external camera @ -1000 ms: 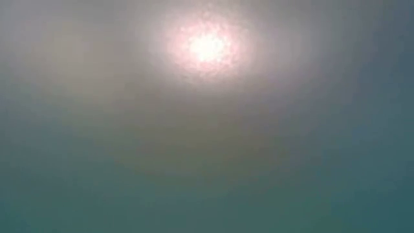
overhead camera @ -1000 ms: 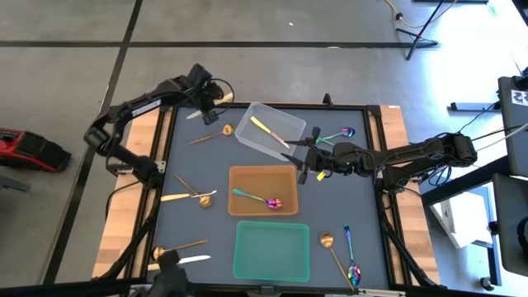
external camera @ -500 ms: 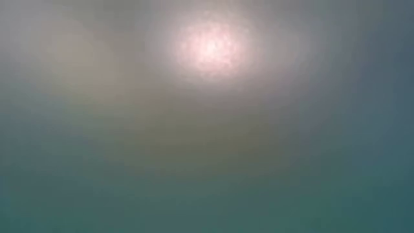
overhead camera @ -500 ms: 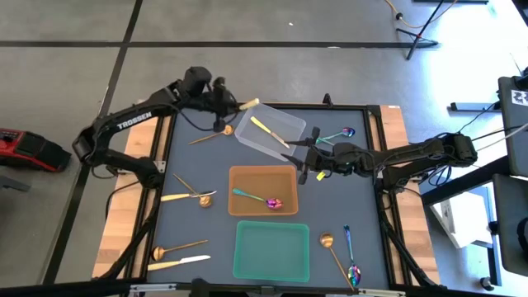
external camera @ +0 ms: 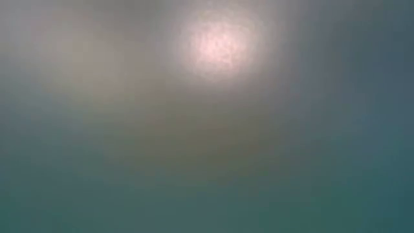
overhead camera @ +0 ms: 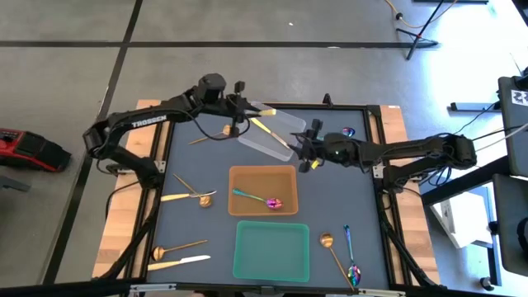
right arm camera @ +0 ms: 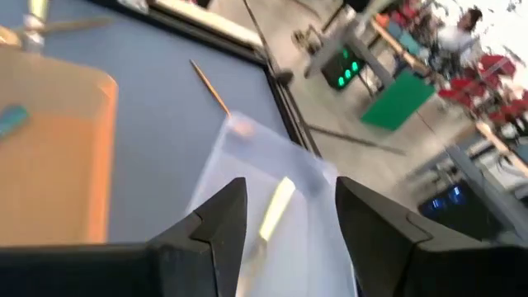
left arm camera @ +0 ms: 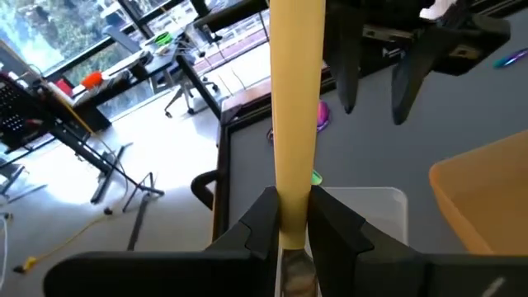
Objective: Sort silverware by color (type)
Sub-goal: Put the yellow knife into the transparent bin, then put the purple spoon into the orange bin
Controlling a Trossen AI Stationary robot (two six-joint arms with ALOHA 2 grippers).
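My left gripper [overhead camera: 241,114] is shut on a pale yellow knife [overhead camera: 262,110] above the far left rim of the clear bin [overhead camera: 285,139]. A second yellow knife [overhead camera: 262,128] lies in that bin and also shows in the right wrist view [right arm camera: 275,208]. My right gripper [overhead camera: 304,152] is open and empty at the bin's right side, its fingers pointing at the bin [right arm camera: 285,223]. A rainbow spoon [overhead camera: 261,200] lies in the orange bin [overhead camera: 241,177]. The low view shows only haze. My left gripper pinches the knife between its two fingers where the handle meets the blade. The long pale yellow handle [left arm camera: 295,99] sticks out forward past the fingertips. The fingers come about level from the table's left and lie along the knife. The knife is lifted clear, roughly level.
The green bin [overhead camera: 247,239] stands near the front. Loose on the table lie a copper spoon [overhead camera: 213,134], a knife and a copper spoon at the left [overhead camera: 191,196], another such pair at the near left [overhead camera: 177,254], a rainbow spoon [overhead camera: 346,132], and two spoons at the near right [overhead camera: 345,256].
My left gripper has carried the knife from the table's far left corner toward the right, to the clear bin's far left rim, staying shut on it. My right gripper has shifted slightly toward the far edge and stayed open.
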